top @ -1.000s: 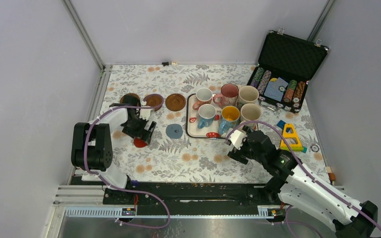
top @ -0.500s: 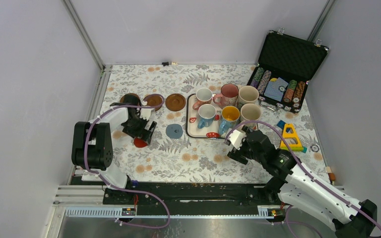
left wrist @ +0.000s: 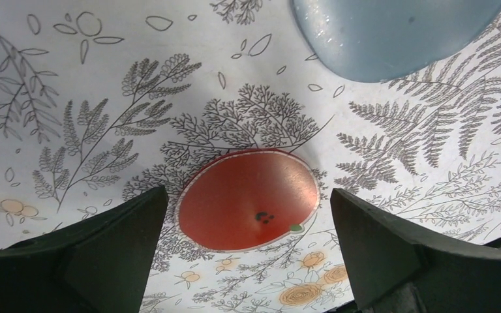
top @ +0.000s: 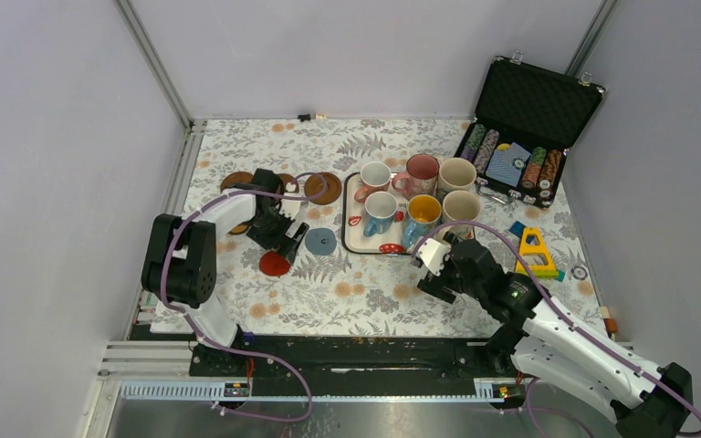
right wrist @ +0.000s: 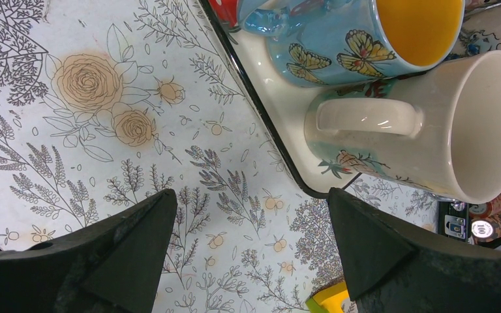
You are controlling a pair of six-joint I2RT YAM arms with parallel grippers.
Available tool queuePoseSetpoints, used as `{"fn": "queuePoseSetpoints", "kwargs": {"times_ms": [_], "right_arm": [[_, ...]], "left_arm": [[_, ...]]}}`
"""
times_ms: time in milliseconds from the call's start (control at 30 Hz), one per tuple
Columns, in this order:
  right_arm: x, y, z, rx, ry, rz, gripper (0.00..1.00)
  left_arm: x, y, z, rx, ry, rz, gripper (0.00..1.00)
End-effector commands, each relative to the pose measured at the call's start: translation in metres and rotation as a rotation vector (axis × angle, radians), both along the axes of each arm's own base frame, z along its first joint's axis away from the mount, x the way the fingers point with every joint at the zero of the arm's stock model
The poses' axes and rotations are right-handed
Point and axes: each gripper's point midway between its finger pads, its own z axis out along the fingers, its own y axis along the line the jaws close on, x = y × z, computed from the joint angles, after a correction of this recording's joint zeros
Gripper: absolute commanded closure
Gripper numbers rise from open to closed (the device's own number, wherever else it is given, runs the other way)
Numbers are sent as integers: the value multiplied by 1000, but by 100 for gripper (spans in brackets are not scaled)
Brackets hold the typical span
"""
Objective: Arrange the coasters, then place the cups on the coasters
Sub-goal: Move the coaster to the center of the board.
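Note:
The red coaster (left wrist: 248, 199) lies flat on the floral cloth, just past my left gripper (left wrist: 248, 254), which stands open and empty. From above, this coaster (top: 275, 264) sits below-left of the grey-blue coaster (top: 319, 241). Dark brown coasters (top: 326, 188) lie behind the left arm, partly hidden by it. Six cups stand on the tray (top: 351, 239); among them are the pink one (top: 420, 172) and the blue one with a yellow inside (right wrist: 365, 39). A cream cup (right wrist: 456, 130) stands beside that blue one. My right gripper (right wrist: 251, 261) hovers open near the tray's front corner.
An open black case (top: 520, 137) with striped poker chips stands at the back right. A yellow and blue toy (top: 534, 246) lies right of the tray, close to the right arm. Metal frame posts and grey walls close in the cloth on both sides.
My left gripper has swung right, and the red coaster has shifted slightly right and now lies clear of the fingers. The right arm has barely moved.

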Motion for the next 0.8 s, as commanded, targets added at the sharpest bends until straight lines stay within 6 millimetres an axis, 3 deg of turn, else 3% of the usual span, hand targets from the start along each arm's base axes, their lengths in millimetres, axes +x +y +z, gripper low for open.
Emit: {"fn": "queuePoseSetpoints", "kwargs": {"times_ms": [0, 167, 367, 533, 767], "right_arm": [[8, 3, 10, 29, -35, -16, 7], [8, 4, 10, 32, -36, -15, 7], [8, 4, 11, 35, -36, -15, 7], [9, 2, 13, 38, -44, -27, 7], [8, 2, 13, 38, -44, -28, 7]], "left_arm": [[19, 6, 25, 23, -118, -6, 1], [-1, 12, 56, 16, -254, -179, 1], [-26, 18, 67, 28, -301, -401, 1], [-44, 13, 56, 33, -282, -542, 1], [-52, 10, 30, 81, -293, -636, 1]]}}
